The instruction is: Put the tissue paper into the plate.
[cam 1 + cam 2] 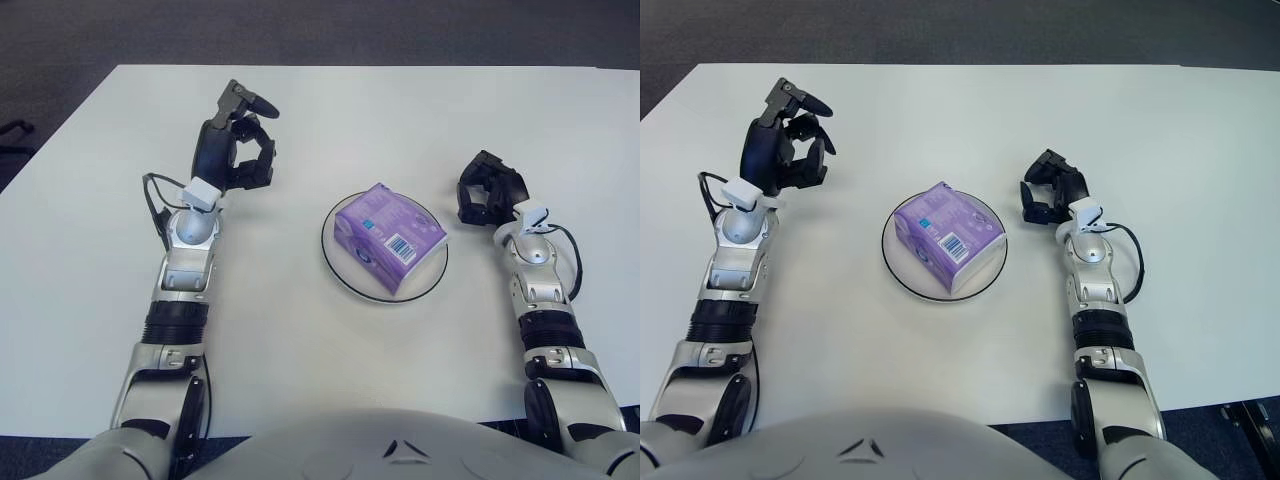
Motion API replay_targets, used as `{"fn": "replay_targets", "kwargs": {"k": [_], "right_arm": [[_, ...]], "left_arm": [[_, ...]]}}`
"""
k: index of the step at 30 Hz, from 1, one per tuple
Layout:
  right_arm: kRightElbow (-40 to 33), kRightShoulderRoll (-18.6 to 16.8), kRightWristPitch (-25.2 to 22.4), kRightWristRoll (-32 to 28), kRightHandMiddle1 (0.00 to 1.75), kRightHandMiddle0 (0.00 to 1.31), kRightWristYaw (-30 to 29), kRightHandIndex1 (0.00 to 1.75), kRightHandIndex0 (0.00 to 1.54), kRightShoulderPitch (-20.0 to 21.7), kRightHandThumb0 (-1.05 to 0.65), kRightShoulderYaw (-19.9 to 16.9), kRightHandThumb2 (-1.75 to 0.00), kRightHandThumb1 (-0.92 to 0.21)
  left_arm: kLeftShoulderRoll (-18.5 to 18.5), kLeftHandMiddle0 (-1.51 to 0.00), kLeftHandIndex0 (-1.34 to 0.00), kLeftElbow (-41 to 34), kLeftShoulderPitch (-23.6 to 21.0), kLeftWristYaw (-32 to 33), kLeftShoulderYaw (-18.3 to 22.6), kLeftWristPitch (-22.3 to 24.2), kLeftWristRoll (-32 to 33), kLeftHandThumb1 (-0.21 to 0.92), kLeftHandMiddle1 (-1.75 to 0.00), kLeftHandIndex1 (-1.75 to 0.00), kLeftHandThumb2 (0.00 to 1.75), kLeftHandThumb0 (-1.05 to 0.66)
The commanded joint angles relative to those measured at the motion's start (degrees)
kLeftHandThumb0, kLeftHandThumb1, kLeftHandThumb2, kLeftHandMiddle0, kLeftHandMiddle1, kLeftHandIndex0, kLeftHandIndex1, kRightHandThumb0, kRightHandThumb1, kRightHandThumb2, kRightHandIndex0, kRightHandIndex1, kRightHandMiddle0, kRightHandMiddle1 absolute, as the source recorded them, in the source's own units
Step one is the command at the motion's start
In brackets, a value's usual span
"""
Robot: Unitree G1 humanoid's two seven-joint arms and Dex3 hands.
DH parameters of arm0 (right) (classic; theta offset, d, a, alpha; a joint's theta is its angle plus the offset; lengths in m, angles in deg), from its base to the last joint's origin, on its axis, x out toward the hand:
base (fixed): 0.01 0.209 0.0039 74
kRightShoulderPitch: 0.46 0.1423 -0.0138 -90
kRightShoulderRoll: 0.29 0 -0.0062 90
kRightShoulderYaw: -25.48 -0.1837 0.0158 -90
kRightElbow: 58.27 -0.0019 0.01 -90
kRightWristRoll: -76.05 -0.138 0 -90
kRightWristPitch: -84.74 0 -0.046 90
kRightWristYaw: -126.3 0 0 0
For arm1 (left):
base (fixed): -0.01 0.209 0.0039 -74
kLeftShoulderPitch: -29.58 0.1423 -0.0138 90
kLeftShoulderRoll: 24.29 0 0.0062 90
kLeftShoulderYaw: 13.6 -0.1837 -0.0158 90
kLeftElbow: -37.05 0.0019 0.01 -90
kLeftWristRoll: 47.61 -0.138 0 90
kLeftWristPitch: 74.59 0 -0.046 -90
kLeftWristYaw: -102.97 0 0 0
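A purple pack of tissue paper (387, 236) lies in the white plate (338, 271) with a dark rim, at the middle of the table. My left hand (238, 140) is up and to the left of the plate, well apart from it, fingers loosely spread and holding nothing. Over on the right side of the plate is my right hand (487, 189), curled with nothing in it.
The white table (320, 330) carries nothing else. Its far edge runs along the top of the view, with dark floor (320, 30) beyond. A black cable (155, 200) loops at my left wrist.
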Motion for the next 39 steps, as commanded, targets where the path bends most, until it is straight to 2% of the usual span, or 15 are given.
{"fn": "replay_targets", "kwargs": {"k": [1,7,12,20,26,39], "right_arm": [[4.0,-5.0,0.1,-1.8,1.75,0.55,0.4,1.75,1.23,-8.9,-0.45,0.1,-1.21,-0.41],[3.2,-5.1,-0.5,-2.8,1.75,0.54,0.6,1.75,1.22,-9.1,-0.45,0.0,-1.20,-0.41],[2.5,-5.3,-1.3,-3.6,1.75,0.53,0.9,1.75,1.23,-9.4,-0.45,-0.2,-1.19,-0.42],[1.4,-6.6,-2.9,-6.2,1.75,0.52,1.4,1.75,1.26,-9.5,-0.44,-1.5,-1.17,-0.44],[1.5,-7.6,-2.3,-8.2,1.75,0.52,2.4,1.75,1.26,-9.4,-0.44,-2.2,-1.16,-0.44],[2.3,-7.0,-1.3,-8.1,1.75,0.51,5.0,1.75,1.26,-9.3,-0.44,-1.5,-1.15,-0.45]], "left_arm": [[1.2,-1.07,-0.44,0.5,2.0,1.0,2.5,3.5,3.0,0.55,-1.75,-1.75,1.03,-0.41],[3.1,-1.15,-0.46,-3.0,5.3,3.6,3.9,8.5,3.4,0.52,-1.75,-1.75,1.07,-0.42],[3.9,-1.19,-0.46,-3.9,6.6,4.7,4.7,10.2,3.6,0.52,-1.75,-1.75,1.07,-0.42],[4.9,-1.22,-0.46,-3.2,9.0,5.2,6.2,9.9,4.5,0.52,-1.75,-1.75,1.07,-0.42],[6.4,-1.23,-0.46,-2.8,11.2,6.4,6.2,9.3,4.4,0.52,-1.75,-1.75,1.07,-0.42],[7.0,-1.24,-0.46,0.2,14.0,5.8,5.5,6.3,5.2,0.52,-1.75,-1.75,1.07,-0.42]]}}
